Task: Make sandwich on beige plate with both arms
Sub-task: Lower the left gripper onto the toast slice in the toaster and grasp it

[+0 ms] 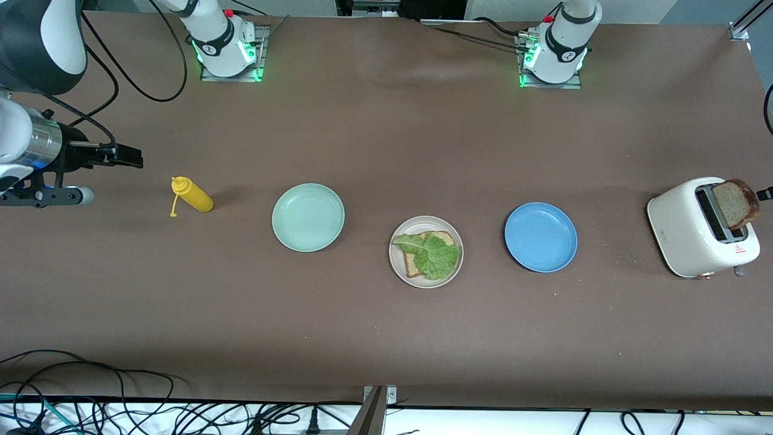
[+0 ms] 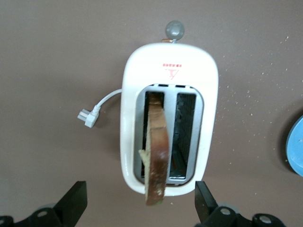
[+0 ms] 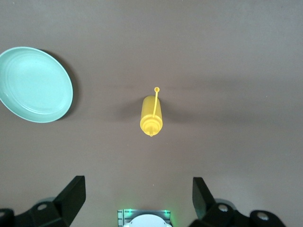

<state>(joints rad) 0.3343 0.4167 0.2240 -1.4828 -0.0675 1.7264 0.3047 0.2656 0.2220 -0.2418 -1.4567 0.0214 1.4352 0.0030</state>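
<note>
The beige plate (image 1: 395,266) sits mid-table and holds one bread slice (image 1: 413,263) with a green lettuce leaf (image 1: 432,254) on top. A second bread slice (image 1: 735,202) stands tilted in a slot of the white toaster (image 1: 694,241) and sticks well up out of it; the left wrist view shows it too (image 2: 157,156). My left gripper (image 2: 139,208) hangs over the toaster, open wide, one finger on each side of the slice and not touching it. Only its tip (image 1: 765,194) shows in the front view. My right gripper (image 1: 130,158) is open and empty over the table near the mustard bottle.
A yellow mustard bottle (image 1: 193,198) stands upright at the right arm's end. A mint-green plate (image 1: 308,217) and a blue plate (image 1: 540,237) flank the beige plate. The toaster's loose plug (image 2: 87,116) lies beside it. Crumbs are scattered around the toaster.
</note>
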